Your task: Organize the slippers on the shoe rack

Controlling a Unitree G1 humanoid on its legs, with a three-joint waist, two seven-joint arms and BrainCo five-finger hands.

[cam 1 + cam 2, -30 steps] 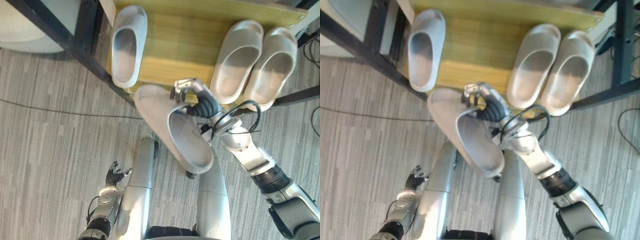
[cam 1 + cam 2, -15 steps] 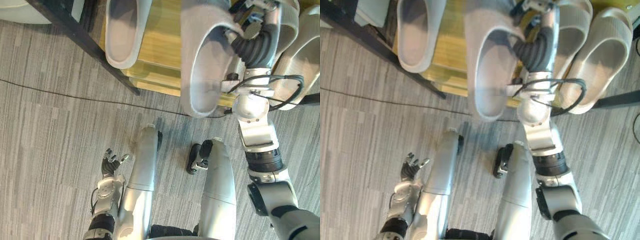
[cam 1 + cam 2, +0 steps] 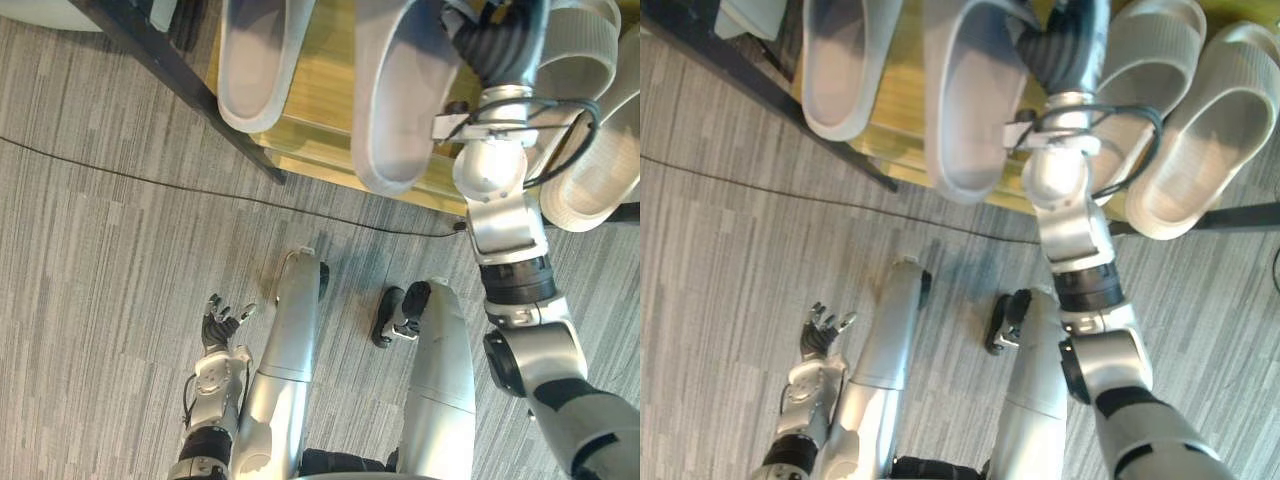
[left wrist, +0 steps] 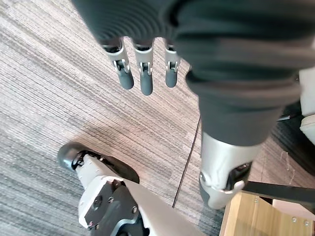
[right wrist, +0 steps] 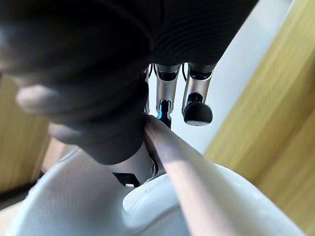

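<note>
Moved since earlier: held slipper was out over the floor in front of the rack and lay slantwise a second ago; it now lies lengthwise over the shoe rack shelf, further in than half a second ago. The whole view has shifted too, so part of that is the camera.
Right arm: stretched straight up and forward to the shelf, forearm running along the held slipper's right side.
Right hand: fingers close together, hooked over the rim of the held slipper's upper, clamping it.
Left hand: low at the robot's left side above the floor, fingers straight and a little apart, holding nothing.
Left arm versus earlier: same place as half a second ago.
Held slipper: opening up, between the lone slipper and the pair, roughly parallel to them; its near end sits at the shelf's front edge. Whether its sole touches the wood cannot be told.
Shelf contents: lone slipper at the left, its near end over the front edge by the black frame bar; inner slipper and outer slipper side by side at the right, touching.
</note>
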